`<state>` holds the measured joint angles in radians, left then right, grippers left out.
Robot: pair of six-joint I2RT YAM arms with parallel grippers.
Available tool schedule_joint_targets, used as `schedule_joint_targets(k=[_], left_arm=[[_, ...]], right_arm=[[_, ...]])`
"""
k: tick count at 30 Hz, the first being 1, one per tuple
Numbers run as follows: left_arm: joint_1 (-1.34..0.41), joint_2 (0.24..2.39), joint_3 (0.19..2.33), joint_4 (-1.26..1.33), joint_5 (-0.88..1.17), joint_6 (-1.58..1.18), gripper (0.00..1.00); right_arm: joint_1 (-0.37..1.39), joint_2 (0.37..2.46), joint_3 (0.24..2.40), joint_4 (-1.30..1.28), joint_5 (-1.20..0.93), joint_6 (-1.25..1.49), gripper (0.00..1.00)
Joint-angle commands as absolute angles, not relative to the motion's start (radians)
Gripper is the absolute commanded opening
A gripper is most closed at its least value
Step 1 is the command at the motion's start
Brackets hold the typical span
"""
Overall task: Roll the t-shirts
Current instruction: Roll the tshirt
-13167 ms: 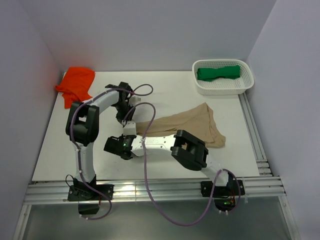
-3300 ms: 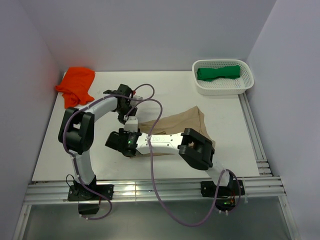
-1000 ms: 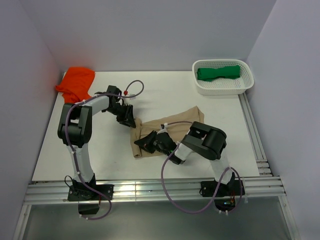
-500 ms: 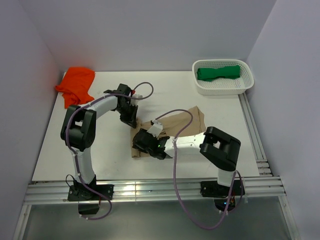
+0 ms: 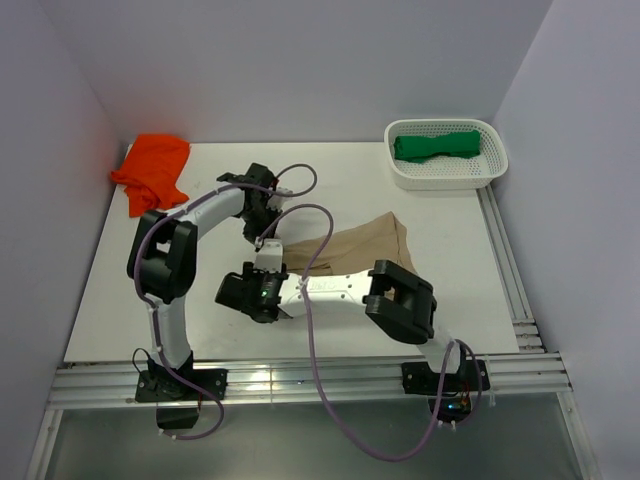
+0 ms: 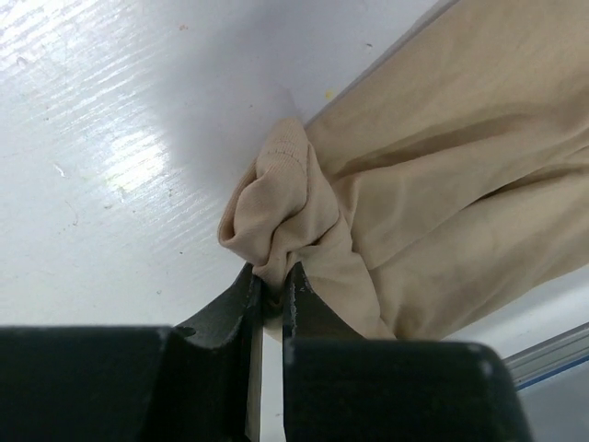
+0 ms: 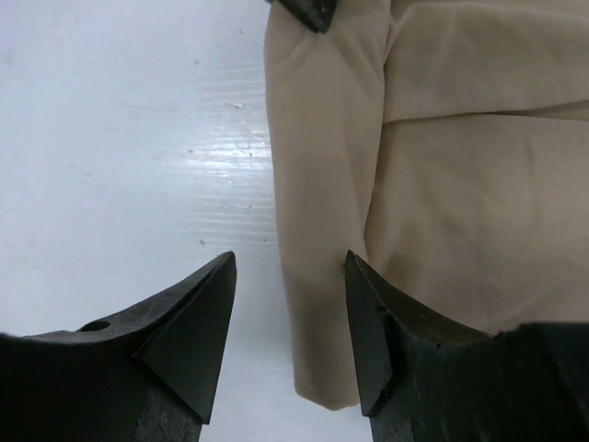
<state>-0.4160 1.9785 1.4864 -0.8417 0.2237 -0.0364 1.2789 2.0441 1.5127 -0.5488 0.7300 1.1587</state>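
Observation:
The tan t-shirt (image 5: 365, 243) lies partly folded at mid-table, its left end under my arms. My left gripper (image 5: 267, 224) is shut on a bunched corner of the tan shirt (image 6: 442, 157), pinched between the fingertips of the left gripper (image 6: 271, 276). My right gripper (image 5: 256, 290) is open. In the right wrist view its fingers straddle the folded left edge of the shirt (image 7: 460, 184), low over the table, with the right gripper (image 7: 290, 272) holding nothing. The orange t-shirt (image 5: 152, 168) lies crumpled at the far left. The green t-shirt (image 5: 436, 145) lies rolled in the basket.
A white mesh basket (image 5: 445, 181) stands at the far right corner. Grey walls close in the left, back and right sides. A metal rail (image 5: 300, 380) runs along the near edge. Cables loop from both arms over the shirt.
My right gripper has moved up, off the bunched left end of the tan shirt, and now stands open at its edge. My left gripper shifted slightly right, still holding its corner.

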Motion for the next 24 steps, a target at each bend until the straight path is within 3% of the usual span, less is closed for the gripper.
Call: schedule_joint_targets(k=[1, 12, 18, 24], left_arm=[[-0.433, 1.991, 1.548, -0.903, 0.183, -0.011, 0.01], [-0.456, 2.056, 1.643, -0.979, 0.176, -0.011, 0.04], [-0.46, 2.071, 1.663, -0.991, 0.189, -0.011, 0.21], [-0.459, 2.051, 1.723, -1.014, 0.245, 0.038, 0.53]], right_arm=[[1.295, 2.089, 1.589, -0.678, 0.844, 1.124, 0.58], [1.302, 2.213, 1.703, -0.825, 0.83, 1.129, 0.56], [1.305, 2.244, 1.715, -0.887, 0.815, 1.158, 0.41], [1.295, 2.139, 1.563, -0.68, 0.752, 1.105, 0.28]])
